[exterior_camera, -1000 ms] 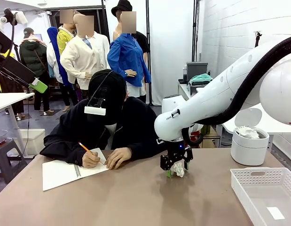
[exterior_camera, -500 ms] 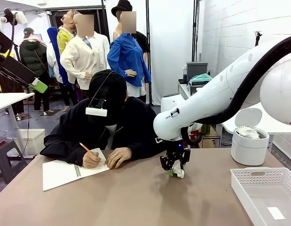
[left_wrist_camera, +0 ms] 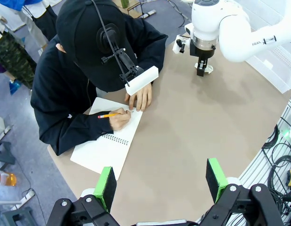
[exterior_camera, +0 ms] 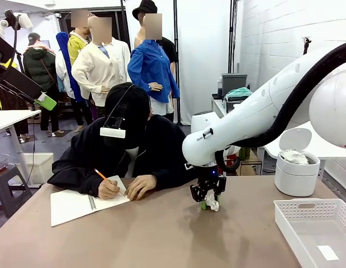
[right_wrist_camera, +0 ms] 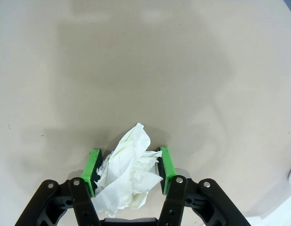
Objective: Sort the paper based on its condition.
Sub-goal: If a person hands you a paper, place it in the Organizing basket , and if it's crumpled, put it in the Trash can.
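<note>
Left of the tray [exterior_camera: 312, 202], at or just over the tabletop [exterior_camera: 161, 240], a crumpled wad [right_wrist_camera: 126, 176] is gripped between the closed right jaws. It is pinched across its middle, presumably so it can be carried off as spoiled paper. Behind the tray, a lidded bin [exterior_camera: 295, 181] holding crumpled paper is seen, a likely destination. Far left of the tray, a notebook [exterior_camera: 72, 205] is being written in by a person. The left jaws are held wide open and empty, high above. Lettering on the right arm [left_wrist_camera: 239, 33] is partly legible: "FRAN".
</note>
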Controlling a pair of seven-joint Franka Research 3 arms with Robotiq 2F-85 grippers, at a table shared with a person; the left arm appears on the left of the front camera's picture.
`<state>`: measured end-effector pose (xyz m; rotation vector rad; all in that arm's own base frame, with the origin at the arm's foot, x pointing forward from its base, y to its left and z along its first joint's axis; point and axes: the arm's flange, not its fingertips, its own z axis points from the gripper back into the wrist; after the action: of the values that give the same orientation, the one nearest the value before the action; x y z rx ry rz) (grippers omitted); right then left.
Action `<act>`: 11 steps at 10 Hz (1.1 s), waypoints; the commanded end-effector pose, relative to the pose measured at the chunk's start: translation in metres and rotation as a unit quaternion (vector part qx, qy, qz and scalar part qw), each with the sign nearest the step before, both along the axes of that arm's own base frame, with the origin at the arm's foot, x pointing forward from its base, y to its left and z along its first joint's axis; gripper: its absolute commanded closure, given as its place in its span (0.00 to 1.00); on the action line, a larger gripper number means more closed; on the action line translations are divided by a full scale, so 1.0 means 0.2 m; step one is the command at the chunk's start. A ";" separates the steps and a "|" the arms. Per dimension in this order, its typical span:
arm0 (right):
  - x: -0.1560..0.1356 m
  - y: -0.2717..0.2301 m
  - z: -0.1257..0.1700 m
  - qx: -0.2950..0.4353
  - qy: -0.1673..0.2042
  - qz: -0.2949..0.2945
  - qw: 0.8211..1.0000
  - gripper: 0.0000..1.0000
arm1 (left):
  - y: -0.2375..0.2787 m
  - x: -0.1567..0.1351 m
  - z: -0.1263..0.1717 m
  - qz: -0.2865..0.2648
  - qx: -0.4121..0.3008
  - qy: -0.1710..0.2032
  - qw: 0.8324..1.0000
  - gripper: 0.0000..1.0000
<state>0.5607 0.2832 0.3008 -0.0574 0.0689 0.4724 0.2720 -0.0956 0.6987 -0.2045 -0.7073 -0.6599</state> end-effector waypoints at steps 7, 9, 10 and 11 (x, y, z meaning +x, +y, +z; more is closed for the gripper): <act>0.07 -0.30 0.37 -0.013 0.018 -0.004 1.000 0.64 | 0.00 0.00 0.00 0.001 0.000 -0.001 1.000 0.00; 0.18 -0.55 0.58 -0.001 0.026 -0.011 1.000 0.64 | 0.00 0.00 0.00 0.001 0.000 -0.001 1.000 0.00; 0.27 -0.69 0.64 -0.007 0.024 -0.029 0.999 0.64 | 0.00 0.00 0.00 0.001 0.000 -0.001 1.000 0.00; 0.35 -0.79 0.66 -0.029 0.021 -0.052 0.998 0.64 | 0.00 0.00 0.00 0.001 0.000 -0.001 1.000 0.00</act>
<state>0.6086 0.1284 0.4401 -0.0876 0.1040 0.3949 0.2719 -0.0954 0.6988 -0.2046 -0.7076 -0.6596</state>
